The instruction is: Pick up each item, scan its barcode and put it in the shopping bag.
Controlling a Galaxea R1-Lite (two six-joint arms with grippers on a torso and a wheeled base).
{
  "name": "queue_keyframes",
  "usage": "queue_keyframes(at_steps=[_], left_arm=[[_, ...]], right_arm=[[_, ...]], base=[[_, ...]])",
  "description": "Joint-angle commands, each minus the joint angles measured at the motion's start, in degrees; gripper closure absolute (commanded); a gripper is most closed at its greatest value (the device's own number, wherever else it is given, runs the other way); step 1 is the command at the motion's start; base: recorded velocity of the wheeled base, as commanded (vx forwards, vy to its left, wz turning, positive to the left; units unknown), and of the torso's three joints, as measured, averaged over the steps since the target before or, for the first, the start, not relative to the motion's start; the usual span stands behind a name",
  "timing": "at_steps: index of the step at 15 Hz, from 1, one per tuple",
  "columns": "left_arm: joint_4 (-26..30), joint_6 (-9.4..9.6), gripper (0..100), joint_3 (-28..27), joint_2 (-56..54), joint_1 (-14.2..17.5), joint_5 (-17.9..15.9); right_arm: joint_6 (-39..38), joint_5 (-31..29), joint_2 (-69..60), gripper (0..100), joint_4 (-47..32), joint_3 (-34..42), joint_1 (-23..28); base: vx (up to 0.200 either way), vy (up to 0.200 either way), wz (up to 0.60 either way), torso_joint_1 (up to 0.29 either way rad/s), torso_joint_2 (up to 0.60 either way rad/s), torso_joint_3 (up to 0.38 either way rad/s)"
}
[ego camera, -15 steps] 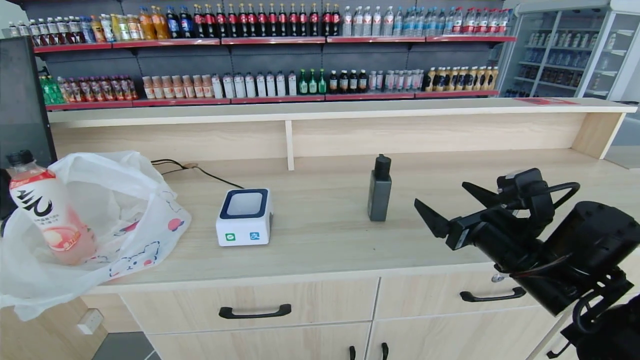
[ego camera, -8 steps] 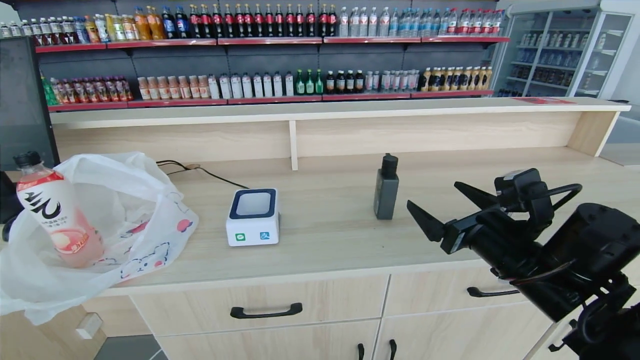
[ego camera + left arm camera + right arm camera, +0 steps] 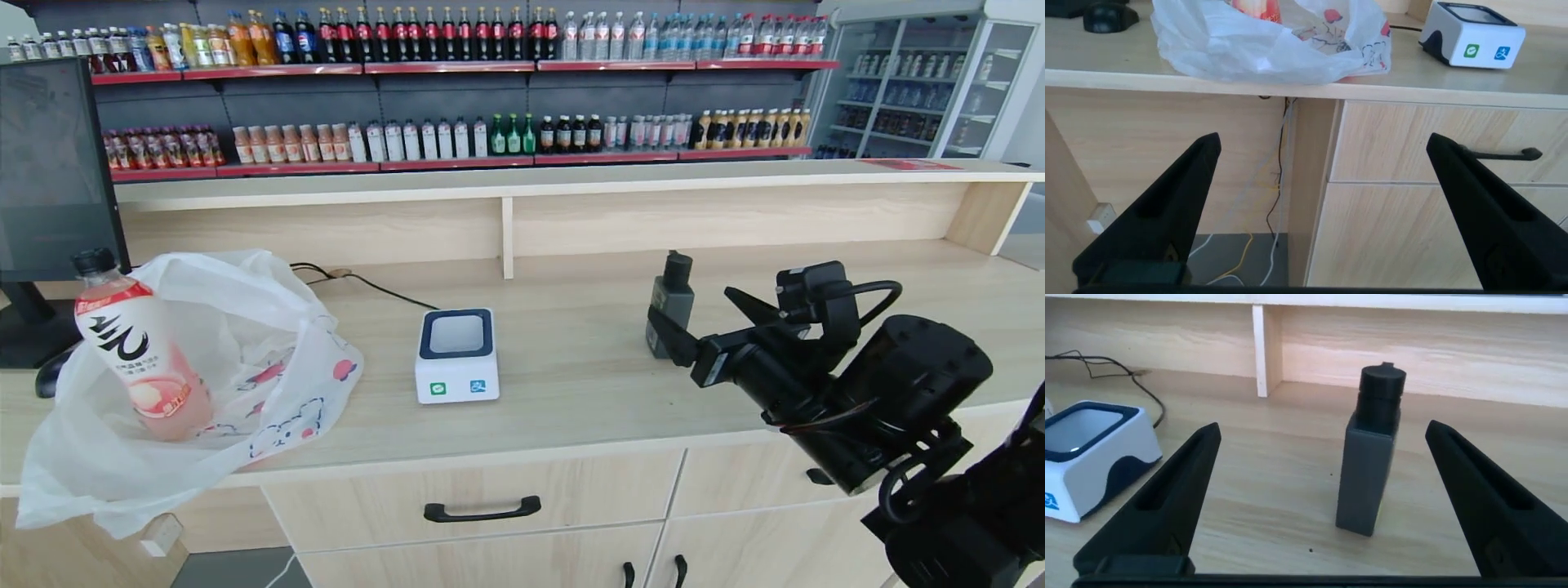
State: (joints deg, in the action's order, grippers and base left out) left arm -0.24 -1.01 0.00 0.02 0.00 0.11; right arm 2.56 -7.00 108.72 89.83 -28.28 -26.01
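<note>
The right gripper (image 3: 688,300) hung over the counter (image 3: 571,400) with its two fingers spread wide and nothing between them. Just ahead of it the grey bottle (image 3: 1372,469) with a black cap stood upright on the wood. In the right wrist view the bottle sat in line with the gap between the fingers, short of both. From the head view one finger crossed in front of the bottle's lower half, and I could not tell whether it touched.

The white scanner (image 3: 455,357) sat on the counter well to the robot's left of the bottle, its window facing up and a black cable (image 3: 371,283) running off behind it. Farther left lay the shopping bag (image 3: 269,392), slumped open over the counter's edge, with a pink drink bottle (image 3: 139,351) leaning inside it.

The left gripper (image 3: 1323,139) was held low in front of the cupboard (image 3: 1167,147) under the counter, fingers wide apart and empty, below the bag.
</note>
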Motion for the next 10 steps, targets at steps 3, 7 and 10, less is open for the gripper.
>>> queue_keyframes(at_steps=[3,7,10], left_arm=[[-0.02,-0.13,0,0.0,-0.02,0.0,0.07],[-0.02,-0.13,0,0.0,-0.02,0.0,0.07],[-0.02,-0.13,0,0.0,-0.02,0.0,0.07]], right_arm=[[-1.24,0.05,3.08,0,0.17,-0.11,0.09],[-1.24,0.05,4.14,0,0.17,-0.19,1.84],[-1.24,0.05,5.01,0,0.17,-0.63,2.46]], base=[[0.067,0.0,0.0,-0.002,0.0,0.002],[0.0,0.0,0.0,0.0,0.0,0.0],[0.0,0.0,0.0,0.0,0.0,0.0]])
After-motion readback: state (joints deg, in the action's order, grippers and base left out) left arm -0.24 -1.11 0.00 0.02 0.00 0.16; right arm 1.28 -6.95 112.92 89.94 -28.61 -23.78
